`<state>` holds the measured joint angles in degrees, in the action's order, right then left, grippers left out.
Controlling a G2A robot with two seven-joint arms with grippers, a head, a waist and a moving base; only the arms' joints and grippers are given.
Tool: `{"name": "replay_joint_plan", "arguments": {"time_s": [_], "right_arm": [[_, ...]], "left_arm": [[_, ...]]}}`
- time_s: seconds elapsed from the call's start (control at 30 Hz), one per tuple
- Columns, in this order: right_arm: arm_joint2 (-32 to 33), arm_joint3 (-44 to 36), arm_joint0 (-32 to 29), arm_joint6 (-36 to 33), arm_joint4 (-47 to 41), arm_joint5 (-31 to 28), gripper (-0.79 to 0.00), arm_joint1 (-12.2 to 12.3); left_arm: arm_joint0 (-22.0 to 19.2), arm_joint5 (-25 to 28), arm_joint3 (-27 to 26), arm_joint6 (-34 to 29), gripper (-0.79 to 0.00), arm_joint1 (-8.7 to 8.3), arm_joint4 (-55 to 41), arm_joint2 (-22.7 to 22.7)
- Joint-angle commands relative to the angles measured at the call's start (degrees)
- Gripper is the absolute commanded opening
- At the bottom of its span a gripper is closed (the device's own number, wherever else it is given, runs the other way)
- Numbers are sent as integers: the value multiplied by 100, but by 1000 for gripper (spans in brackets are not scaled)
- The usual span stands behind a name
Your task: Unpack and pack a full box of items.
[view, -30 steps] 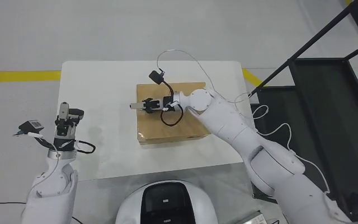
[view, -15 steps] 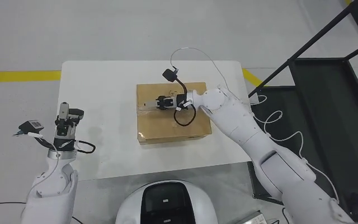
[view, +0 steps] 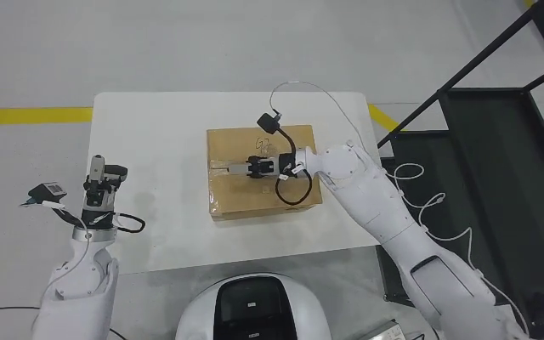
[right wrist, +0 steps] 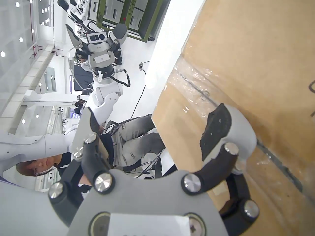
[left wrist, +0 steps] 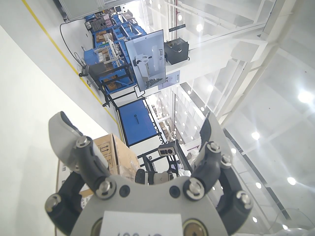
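Observation:
A closed brown cardboard box (view: 255,191) sits on the middle of the white table (view: 153,127), with clear tape along its top seam (right wrist: 196,87). My right gripper (view: 231,168) lies low over that seam near the box's left end. It is open: one dark pad (right wrist: 216,128) rests at the tape line, and the other finger (right wrist: 86,128) is raised above the box. My left gripper (view: 100,170) is raised at the table's left edge, well away from the box (left wrist: 115,153). That gripper (left wrist: 133,128) points upward, open and holding nothing.
A black metal rack (view: 476,153) stands just off the table's right side. A thin cable (view: 306,89) loops from my right wrist over the table's far part. A yellow floor line (view: 42,114) runs at the left. Bare table surrounds the box.
My right gripper has slid to the right along the taped seam, from beyond the box's left edge onto its top. The left arm and the box have not moved.

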<state>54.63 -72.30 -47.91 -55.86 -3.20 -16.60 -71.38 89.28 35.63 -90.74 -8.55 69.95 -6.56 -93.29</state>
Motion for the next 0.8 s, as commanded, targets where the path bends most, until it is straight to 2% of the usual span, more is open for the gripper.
{"name": "replay_joint_plan", "arguments": {"time_s": [0.0,0.23,0.77], "right_arm": [[149,-67,-90,-50,79,83,0,57],[594,-226,-395,-102,349,337,0,229],[1701,-1270,-1201,-9,1421,870,0,618]], "left_arm": [[0,0,0,0,0,0,0,0],[0,0,0,0,0,0,0,0],[0,0,0,0,0,0,0,0]]}}
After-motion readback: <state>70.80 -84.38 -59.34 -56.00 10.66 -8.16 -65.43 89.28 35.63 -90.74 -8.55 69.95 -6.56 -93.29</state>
